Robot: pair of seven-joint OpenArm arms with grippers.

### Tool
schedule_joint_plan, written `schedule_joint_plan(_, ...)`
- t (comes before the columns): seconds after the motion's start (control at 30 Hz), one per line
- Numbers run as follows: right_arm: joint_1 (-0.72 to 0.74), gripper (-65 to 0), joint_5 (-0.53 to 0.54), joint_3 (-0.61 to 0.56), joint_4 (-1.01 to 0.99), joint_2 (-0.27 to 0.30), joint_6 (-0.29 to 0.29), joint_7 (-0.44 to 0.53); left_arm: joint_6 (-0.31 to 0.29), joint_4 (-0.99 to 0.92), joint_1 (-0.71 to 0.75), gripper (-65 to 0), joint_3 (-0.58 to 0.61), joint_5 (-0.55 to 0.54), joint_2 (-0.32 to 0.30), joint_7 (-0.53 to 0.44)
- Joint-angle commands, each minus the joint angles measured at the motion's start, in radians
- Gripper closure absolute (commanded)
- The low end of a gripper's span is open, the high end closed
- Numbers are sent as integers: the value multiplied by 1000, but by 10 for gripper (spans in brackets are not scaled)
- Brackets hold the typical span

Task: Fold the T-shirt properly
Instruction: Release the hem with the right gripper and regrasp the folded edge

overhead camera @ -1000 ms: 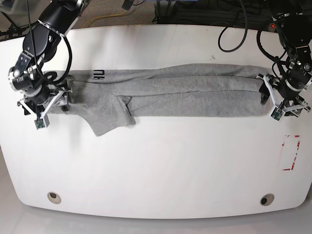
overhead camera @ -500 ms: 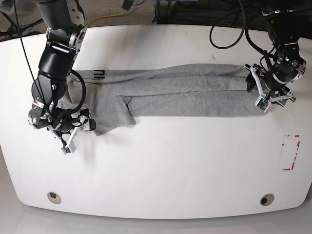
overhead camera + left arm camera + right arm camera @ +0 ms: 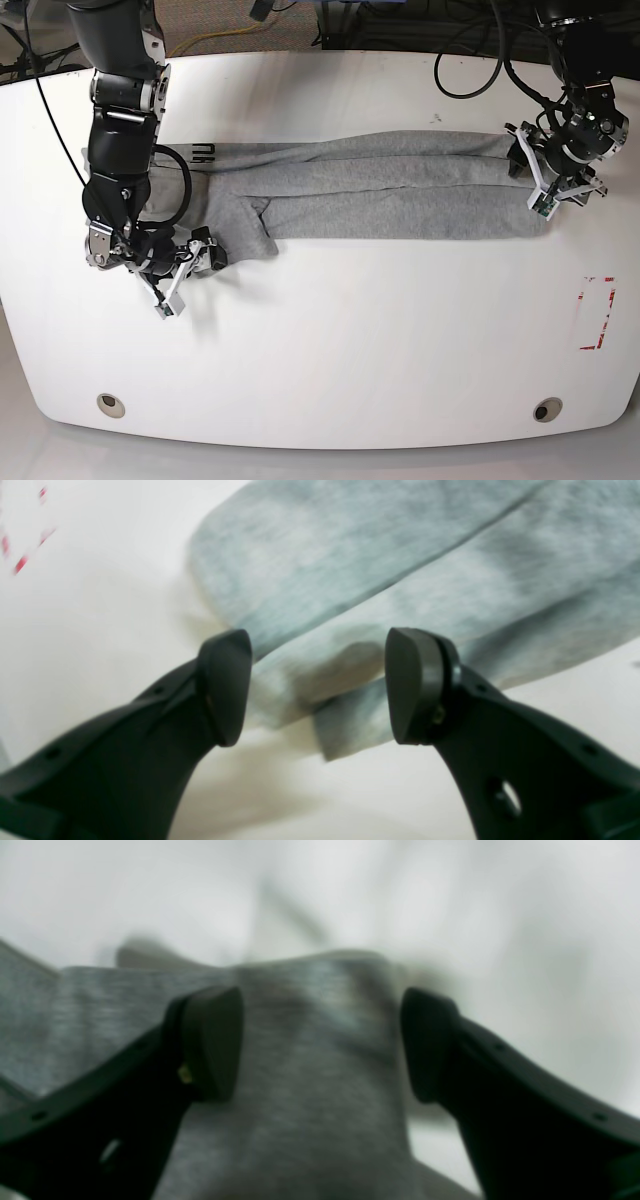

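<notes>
T-shirt [image 3: 390, 212] in long folded strip across upper desk [image 3: 330, 340], sleeve flap jutting toward near edge. Left end effector [image 3: 320, 690]: fingers apart, over strip's end. Right end effector [image 3: 320, 1045]: fingers apart, astride flap, nothing clamped. Step, judged: tucking sleeve flap. Next move likely: lower right, pinch flap edge, fold back onto strip.

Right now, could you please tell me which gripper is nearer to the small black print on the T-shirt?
The right. The right gripper is just below the print in the base view; the left gripper is at the shirt's far end.
</notes>
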Motion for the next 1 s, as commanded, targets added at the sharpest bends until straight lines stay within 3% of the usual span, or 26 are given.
schedule_joint_plan(0.0,5,-349,-4,0,12,-12,1,-3,6,15,-12,-390,-7,-4,-14,-17)
schedule_joint_plan(0.17,-1,0,2,-2,13,-21,1,25,6,-42,-14,-390,-5,-4,-14,-18)
schedule_joint_plan(0.3,-29,0,5,7,136,-19,1,8,6,-85,-42,-390,-4,-5,-14,-18)
schedule_joint_plan(0.5,-97,0,5,109,440,-24,1,-191,6,-119,-48,-390,-4,-5,-14,-18)
schedule_joint_plan(0.7,-181,0,5,158,677,-19,1,-330,6,-126,-49,-390,-2,-4,-14,-20)
schedule_joint_plan(0.97,-336,0,5,195,894,-18,1,-389,6,-160,-49,-390,-2,-4,-17,-20)
